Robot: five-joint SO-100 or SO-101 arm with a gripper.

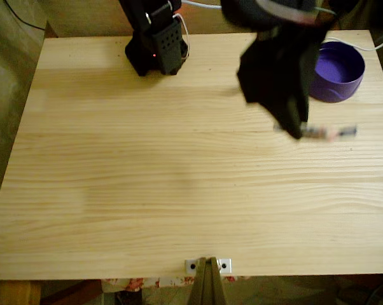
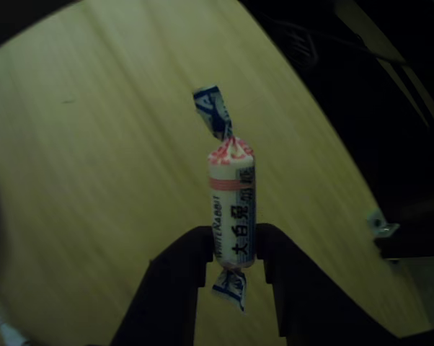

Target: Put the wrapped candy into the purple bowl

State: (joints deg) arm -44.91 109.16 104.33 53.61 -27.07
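Note:
The wrapped candy (image 2: 231,209) is a small white cylinder with pinkish bands, dark lettering and twisted blue-and-white ends. My gripper (image 2: 235,249) is shut on its lower part, with one black finger (image 2: 192,259) on each side, and holds it above the wooden table. In the fixed view the black gripper (image 1: 298,130) hangs over the right half of the table with the candy (image 1: 328,132) sticking out to its right, blurred. The purple bowl (image 1: 341,70) stands at the back right, just behind and to the right of the gripper, partly hidden by the arm.
The arm's black base (image 1: 154,47) stands at the back of the light wooden table (image 1: 147,178). White cables (image 1: 369,46) run past the bowl at the back right. A metal bracket (image 1: 207,264) sits on the near edge.

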